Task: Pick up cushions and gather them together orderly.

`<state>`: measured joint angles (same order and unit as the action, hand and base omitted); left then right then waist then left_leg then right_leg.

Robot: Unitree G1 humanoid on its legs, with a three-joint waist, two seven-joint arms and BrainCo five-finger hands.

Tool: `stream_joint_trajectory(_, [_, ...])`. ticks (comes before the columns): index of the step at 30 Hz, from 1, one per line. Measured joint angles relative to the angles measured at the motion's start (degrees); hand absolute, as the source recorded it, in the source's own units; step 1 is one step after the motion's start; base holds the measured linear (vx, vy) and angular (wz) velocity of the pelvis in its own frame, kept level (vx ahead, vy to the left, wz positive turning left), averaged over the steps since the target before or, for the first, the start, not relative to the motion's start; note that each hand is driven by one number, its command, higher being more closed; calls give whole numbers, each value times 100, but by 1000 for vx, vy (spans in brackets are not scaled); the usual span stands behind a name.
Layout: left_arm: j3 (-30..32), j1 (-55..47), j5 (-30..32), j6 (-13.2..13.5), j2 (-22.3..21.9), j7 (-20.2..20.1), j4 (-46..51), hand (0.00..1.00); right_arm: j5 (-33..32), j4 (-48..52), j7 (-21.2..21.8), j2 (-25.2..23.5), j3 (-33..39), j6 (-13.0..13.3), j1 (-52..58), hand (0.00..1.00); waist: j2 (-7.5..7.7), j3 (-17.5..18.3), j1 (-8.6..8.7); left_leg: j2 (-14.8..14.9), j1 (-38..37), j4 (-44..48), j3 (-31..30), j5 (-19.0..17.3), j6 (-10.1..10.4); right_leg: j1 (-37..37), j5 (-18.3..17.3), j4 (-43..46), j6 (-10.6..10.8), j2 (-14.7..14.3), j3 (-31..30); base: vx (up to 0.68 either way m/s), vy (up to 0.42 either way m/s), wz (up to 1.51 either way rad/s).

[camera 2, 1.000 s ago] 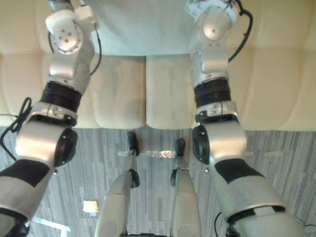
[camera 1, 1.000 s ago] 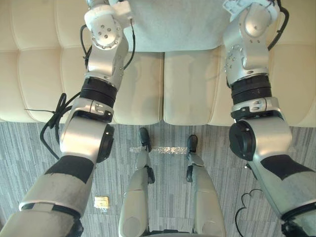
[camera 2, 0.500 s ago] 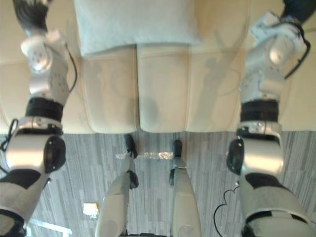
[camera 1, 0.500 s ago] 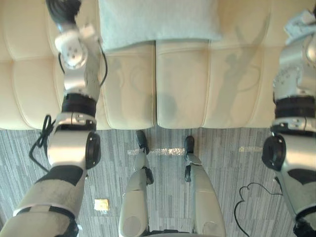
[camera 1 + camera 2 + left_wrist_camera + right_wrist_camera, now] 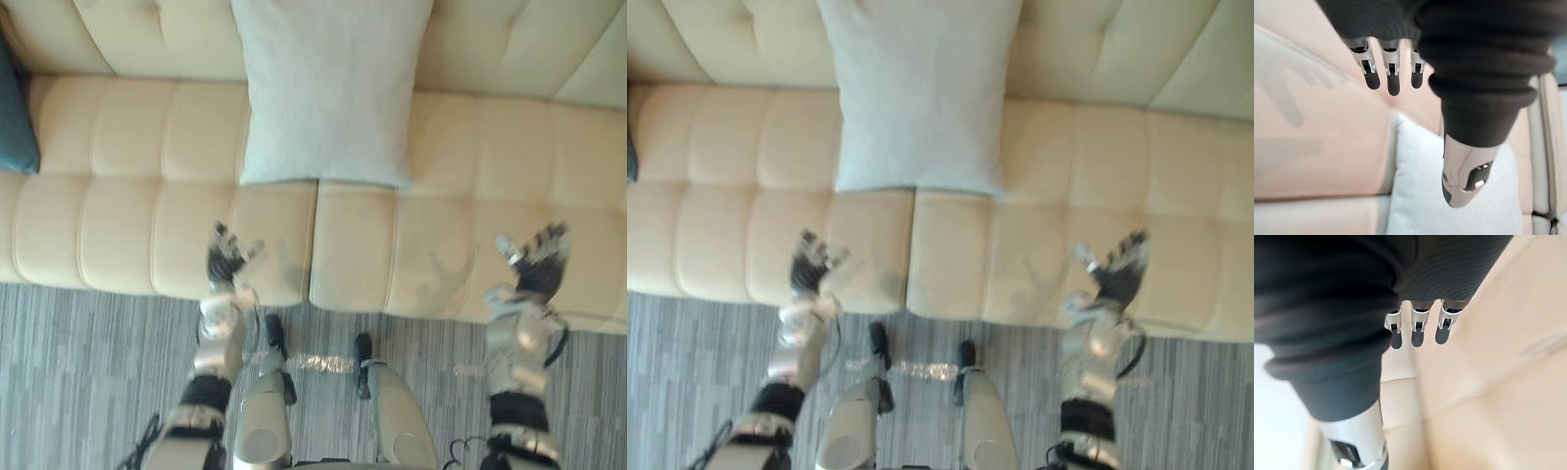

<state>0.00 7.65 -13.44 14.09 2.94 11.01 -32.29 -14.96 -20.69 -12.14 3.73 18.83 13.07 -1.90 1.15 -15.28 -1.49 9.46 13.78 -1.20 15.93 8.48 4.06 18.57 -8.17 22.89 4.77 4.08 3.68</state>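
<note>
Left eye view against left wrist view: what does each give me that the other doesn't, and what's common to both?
Extra in the left eye view: a teal cushion at the left end of the cream sofa, the right hand open above the seat's front edge, and the grey carpet. Extra in the left wrist view: a close look along the left hand, its fingers straight and holding nothing. Shared: the left hand, the pale cushion propped against the backrest, and the sofa.
</note>
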Motion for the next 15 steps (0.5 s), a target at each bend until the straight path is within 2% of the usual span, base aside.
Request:
stream_joint_trajectory(1, [6, -281, 100, -101, -111, -108, -318, 0, 158, -437, 72, -206, -82, -97, 354, 0, 32, 240, 5, 12, -250, 39, 11, -123, 67, -299, -16, -107, -8, 9, 95, 126, 8, -1])
stream_joint_trajectory(5, [32, -738, 444, -156, -205, -276, -1216, 0, 388, -1480, 284, -431, -145, -260, 885, 0, 8, 914, 2, -21, -653, 31, 95, -400, 147, -814, -36, -476, -13, 24, 91, 85, 50, -10])
stream_joint_trajectory(8, [144, -791, 764, -283, -195, -378, -1709, 0, 386, -1987, 396, -445, -144, -328, 918, 0, 18, 1042, 5, -114, -832, -66, 129, -503, 186, -1035, -84, -755, -73, 91, 79, -29, 60, -17])
stream_joint_trajectory(10, [272, -838, 949, -333, -178, -399, -1942, 0, 382, -2293, 460, -471, -142, -353, 914, 0, 80, 1114, -3, -222, -993, -238, 232, -466, 171, -1150, -148, -966, -114, 159, 41, -125, 62, -29])
stream_joint_trajectory(11, [352, -916, 1080, -360, -182, -403, -2142, 0, 378, -2448, 494, -502, -137, -383, 932, 0, 85, 1167, -4, -319, -1146, -393, 311, -413, 134, -1248, -198, -1122, -100, 227, 29, -145, 60, -26])
stream_joint_trajectory(15, [362, -1131, 1358, -406, -191, -502, -2457, 0, 380, -2825, 540, -495, -100, -485, 1096, 0, 59, 1384, 11, -393, -1311, -509, 395, -340, 94, -1285, -140, -1135, -51, 280, -85, -128, 55, -14])
